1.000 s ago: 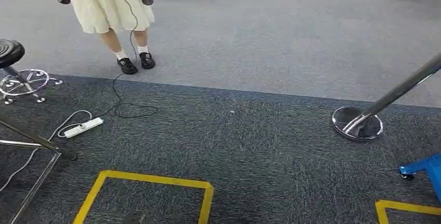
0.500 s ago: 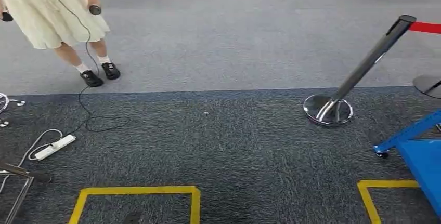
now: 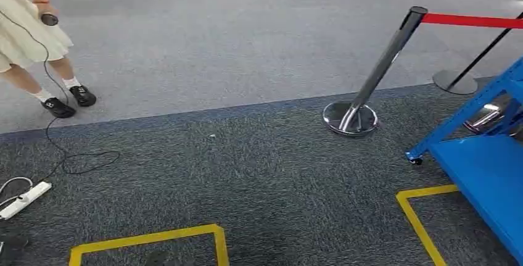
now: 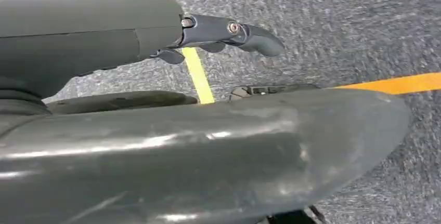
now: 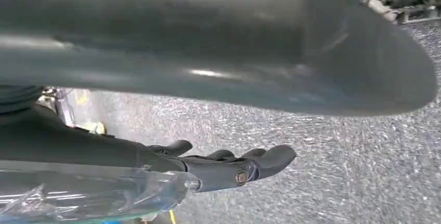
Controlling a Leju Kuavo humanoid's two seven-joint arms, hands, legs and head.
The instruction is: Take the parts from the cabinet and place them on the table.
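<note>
The dark grey carpet [image 3: 259, 173] takes up most of the head view, changing to a lighter grey further away. A blue metal rack [image 3: 487, 173] on wheels comes in at the right edge. Whether it is the cabinet or the table, I cannot tell. Just beside it stands a chrome barrier post [image 3: 385, 62] with a red belt [image 3: 472, 20] running off to the right. A person [image 3: 24, 37] in a pale dress stands at the far left, well apart from the rack and holding a dark controller. Yellow tape [image 3: 148, 239] marks boxes on the carpet near the robot's feet, and a white power strip [image 3: 24, 199] lies at the left edge.

Both arms hang down over the carpet. The left hand [image 4: 156, 42] holds nothing and its fingers are spread. A clear plastic bag [image 5: 88, 195], probably a bagged part, lies against the right hand [image 5: 218, 169], but I cannot tell whether the hand grips it.

This looks like the carrying step, between pick-up and set-down. The next move calls for facing the rack squarely, stepping clear of the post's base and raising the right arm over a flat surface.
</note>
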